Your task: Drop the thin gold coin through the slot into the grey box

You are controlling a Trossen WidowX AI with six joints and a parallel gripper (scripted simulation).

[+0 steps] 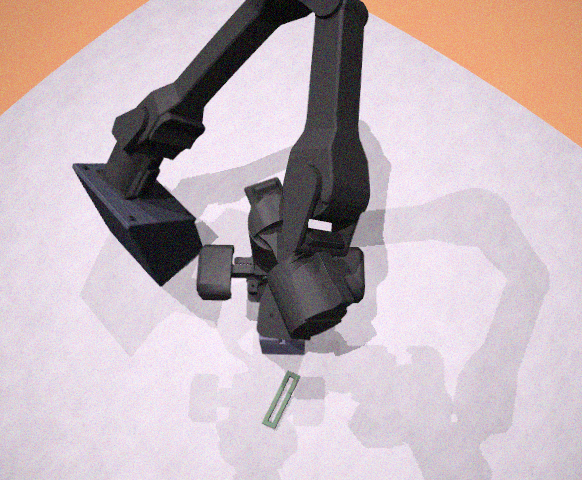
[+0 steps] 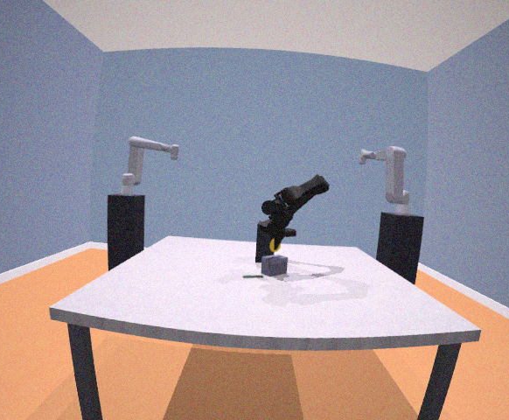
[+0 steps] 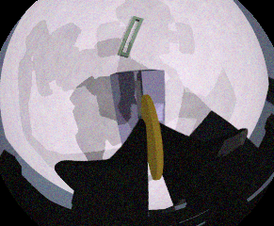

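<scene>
The gold coin (image 2: 275,245) (image 3: 153,137) is seen nearly edge-on in the wrist view, pinched between the fingertips, with its far end sticking out past them. My gripper (image 2: 276,239) (image 3: 145,123) is shut on it, above the grey box (image 1: 282,347) (image 2: 274,265) (image 3: 154,85). In the wrist view a dark slot line shows on the lid, and the coin's far end overlaps the lid just right of that line. The coin's exact height over the lid is hard to tell. The green holder (image 1: 269,425) (image 2: 252,276) (image 3: 123,55) is empty on the table. The top view hides my fingertips and the coin.
The arm's dark wedge-shaped base (image 1: 162,248) stands behind and left of the box in the top view. The holder lies close to the box's front side there. Shadows of the arm fall across the table (image 1: 43,289) (image 2: 177,311). Two pale arms on pedestals stand beyond the table.
</scene>
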